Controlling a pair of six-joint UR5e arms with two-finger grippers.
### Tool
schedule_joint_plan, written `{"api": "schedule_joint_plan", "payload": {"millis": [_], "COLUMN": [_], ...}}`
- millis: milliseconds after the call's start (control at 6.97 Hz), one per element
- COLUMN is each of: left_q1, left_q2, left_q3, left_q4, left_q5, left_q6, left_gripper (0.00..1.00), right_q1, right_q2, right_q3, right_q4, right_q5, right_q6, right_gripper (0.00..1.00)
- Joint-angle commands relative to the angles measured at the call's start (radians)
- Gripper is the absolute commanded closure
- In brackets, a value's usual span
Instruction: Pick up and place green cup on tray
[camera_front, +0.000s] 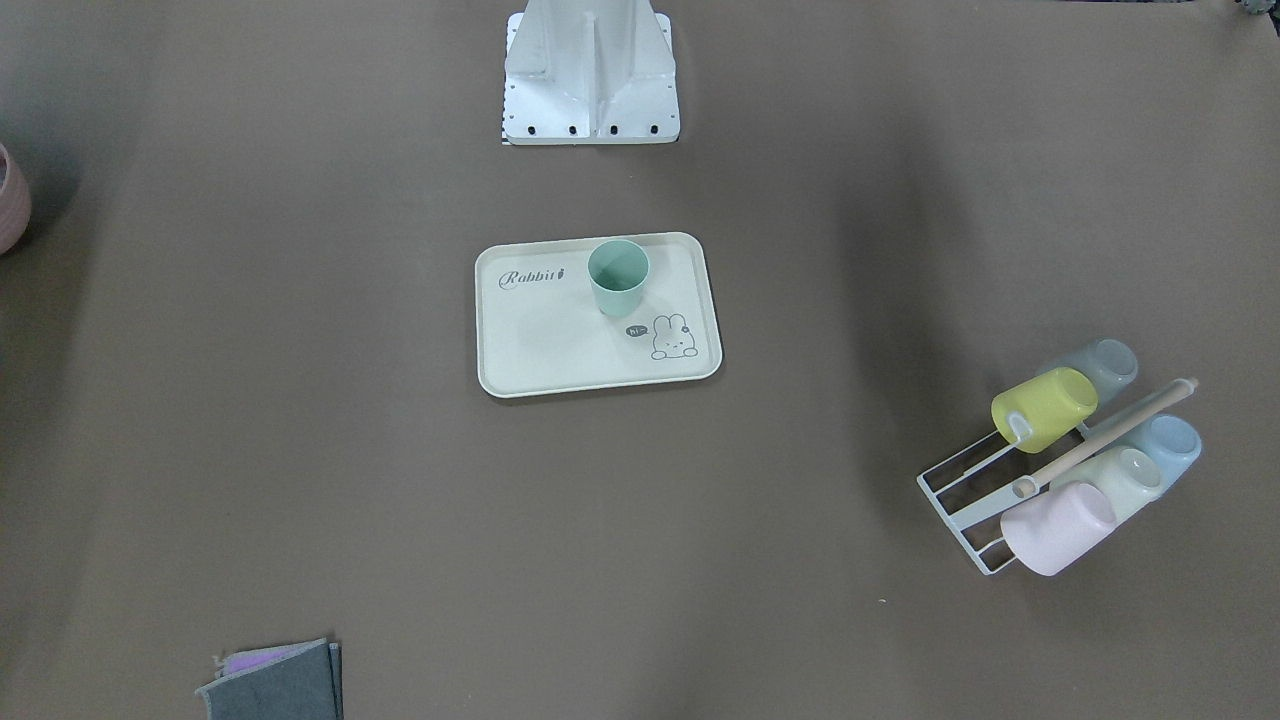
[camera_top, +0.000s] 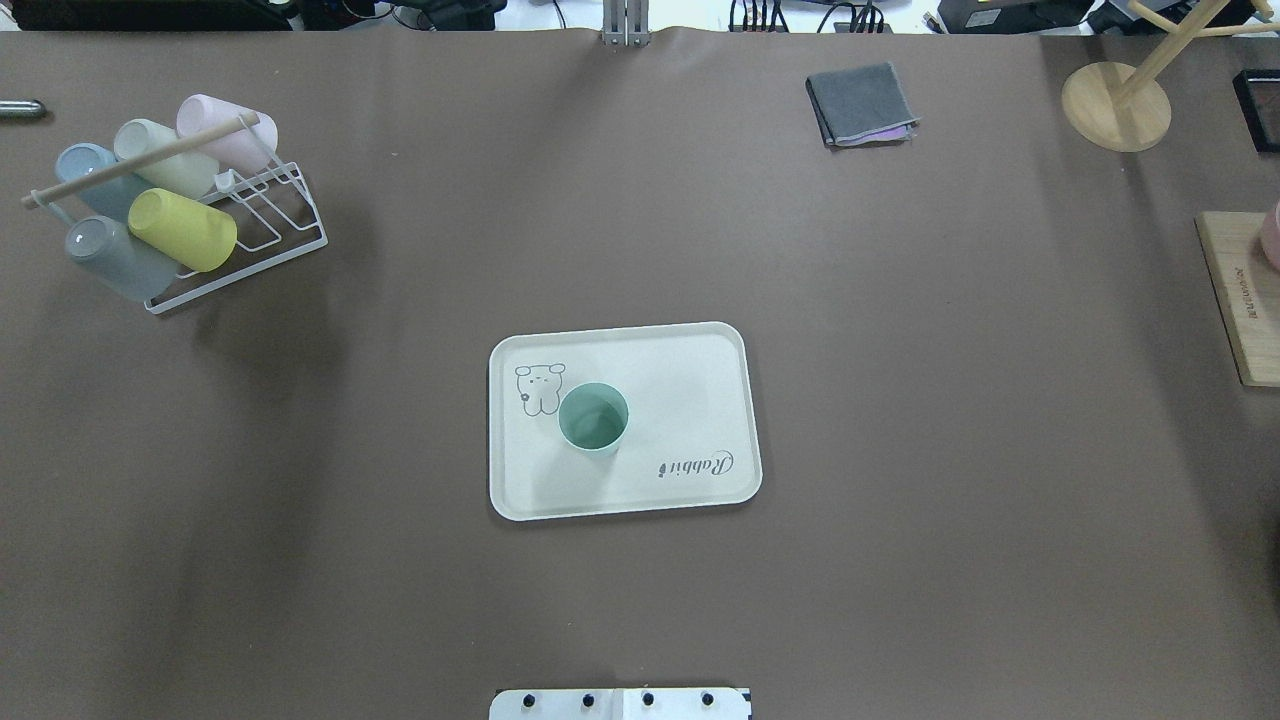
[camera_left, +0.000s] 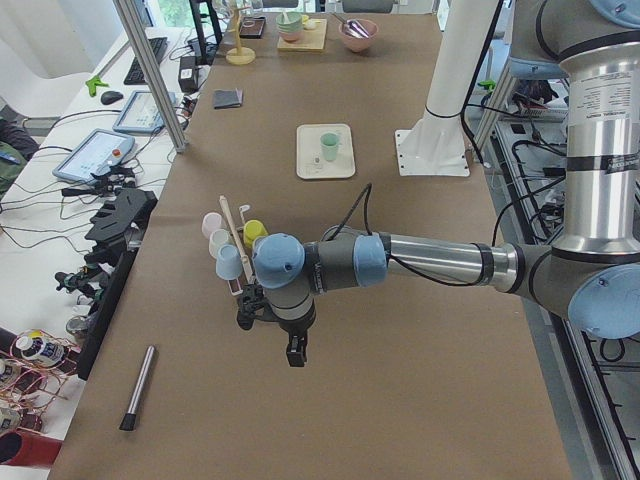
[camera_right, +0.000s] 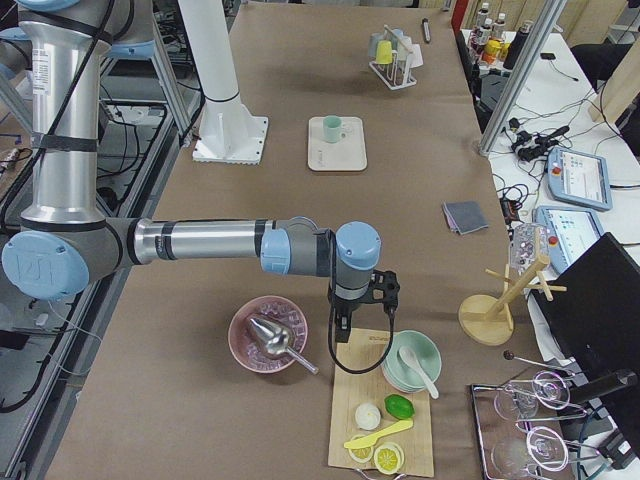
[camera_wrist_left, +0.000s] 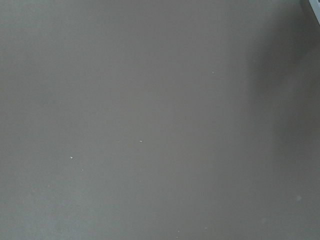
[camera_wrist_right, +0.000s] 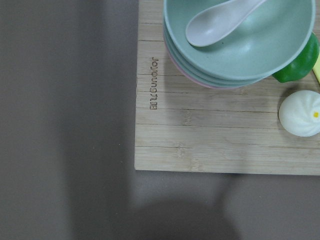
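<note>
Closest to the robot's base we see the tray (camera_top: 690, 370) at mid-table. The green cup (camera_top: 593, 418) stands upright on its floor, mouth up, between the bunny drawing and the "Rabbit" lettering and just beside the bunny. Further out, at the table's right end, the right gripper (camera_right: 343, 325) hangs over a wooden board (camera_wrist_right: 200, 140). We cannot tell how its fingers stand. On that board sits a stack of bowls (camera_wrist_right: 240, 55), the top one pale green with a white spoon (camera_wrist_right: 220, 22) lying in it. A pink bowl (camera_right: 240, 335) just beside the board holds a metal scoop (camera_right: 272, 336). At the left end the left gripper (camera_left: 295, 352) hovers above bare table (camera_wrist_left: 150, 125) near the wire rack (camera_top: 270, 215); again we cannot tell whether its fingers are apart or together. The rack holds five cups on their sides: grey cup (camera_top: 105, 255), yellow cup (camera_top: 183, 229), blue cup (camera_top: 85, 170), off-white cup (camera_top: 160, 155) and pink cup (camera_top: 225, 125). Farthest away lies a folded grey cloth (camera_top: 860, 103).
</note>
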Motion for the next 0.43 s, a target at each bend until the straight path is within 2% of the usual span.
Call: {"api": "schedule_joint_plan", "payload": {"millis": [0, 287], "left_q1": [0.000, 0.000], "left_q2": [-0.008, -0.017], "left_q3": [-0.005, -0.011], "left_q4": [0.004, 0.002], "left_q5": [0.005, 0.002], "left_q6": [0.022, 0.022], "left_gripper": [0.02, 0.02], "right_q1": [0.000, 0.000], "right_q2": [-0.002, -0.003], "right_q3": [-0.001, 0.000], "right_q4": [0.000, 0.000], "right_q5": [-0.002, -0.002], "right_q6": [0.000, 0.000], "right_gripper": [0.00, 0.00]}}
